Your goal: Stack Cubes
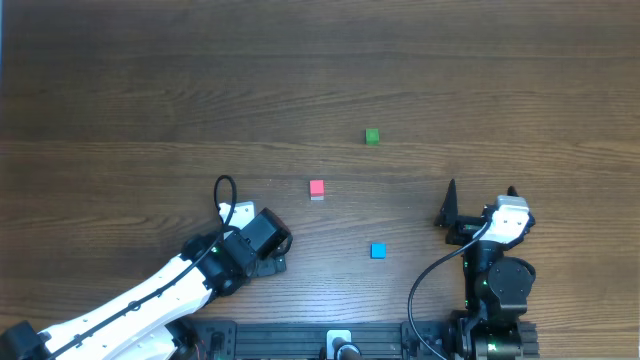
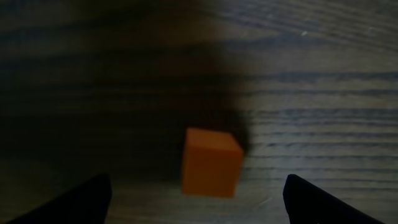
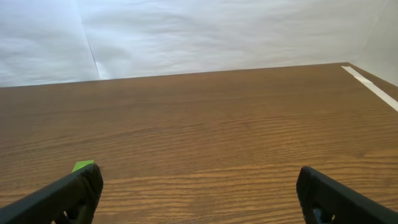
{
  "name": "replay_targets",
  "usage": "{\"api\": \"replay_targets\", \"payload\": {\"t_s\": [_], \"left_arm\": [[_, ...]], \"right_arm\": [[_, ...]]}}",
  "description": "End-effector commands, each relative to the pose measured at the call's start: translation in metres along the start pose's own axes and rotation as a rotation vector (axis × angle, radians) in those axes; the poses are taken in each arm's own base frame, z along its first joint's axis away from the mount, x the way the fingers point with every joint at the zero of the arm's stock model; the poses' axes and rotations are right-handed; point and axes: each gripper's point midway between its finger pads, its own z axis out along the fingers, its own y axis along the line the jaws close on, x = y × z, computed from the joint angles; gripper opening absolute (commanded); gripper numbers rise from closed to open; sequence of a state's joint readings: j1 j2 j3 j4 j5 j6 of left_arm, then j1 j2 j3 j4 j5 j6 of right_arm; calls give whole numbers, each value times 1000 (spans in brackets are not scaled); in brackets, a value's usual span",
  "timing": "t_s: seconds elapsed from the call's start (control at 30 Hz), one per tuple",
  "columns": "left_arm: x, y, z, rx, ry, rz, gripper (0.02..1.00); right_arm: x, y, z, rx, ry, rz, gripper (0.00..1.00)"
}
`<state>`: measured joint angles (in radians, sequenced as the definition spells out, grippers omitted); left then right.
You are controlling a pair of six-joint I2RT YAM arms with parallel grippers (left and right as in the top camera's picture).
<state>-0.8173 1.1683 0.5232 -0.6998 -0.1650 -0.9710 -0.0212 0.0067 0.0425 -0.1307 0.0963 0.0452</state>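
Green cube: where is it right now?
In the top view the green cube sits right of centre, farthest up the picture of the three cubes. It is straight beyond the blue cube and up-right of the pink cube.

Green cube (image 1: 372, 136), pink cube (image 1: 317, 187), blue cube (image 1: 377, 250), orange cube (image 2: 211, 163) — brown wood-grain table (image 1: 150, 100).

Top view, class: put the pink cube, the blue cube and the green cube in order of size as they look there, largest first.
1. The pink cube, marginally largest, counting its pale lower edge.
2. The blue cube and the green cube: alike, too close to rank.
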Motion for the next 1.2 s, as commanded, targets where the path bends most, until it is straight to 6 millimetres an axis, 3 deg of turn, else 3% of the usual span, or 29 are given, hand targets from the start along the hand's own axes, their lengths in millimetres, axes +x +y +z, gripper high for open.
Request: {"api": "replay_targets", "payload": {"t_s": [0.03, 0.4, 0.87, 1.2], "left_arm": [[1, 2, 7, -15, 10, 40, 886], [5, 4, 14, 11, 100, 16, 888], [8, 5, 20, -3, 123, 18, 527], [8, 5, 22, -8, 124, 19, 408]], "right_arm": [[3, -3, 1, 16, 6, -2, 993], [3, -3, 1, 16, 6, -2, 993], [3, -3, 1, 16, 6, -2, 993], [3, -3, 1, 16, 6, -2, 991]]}}
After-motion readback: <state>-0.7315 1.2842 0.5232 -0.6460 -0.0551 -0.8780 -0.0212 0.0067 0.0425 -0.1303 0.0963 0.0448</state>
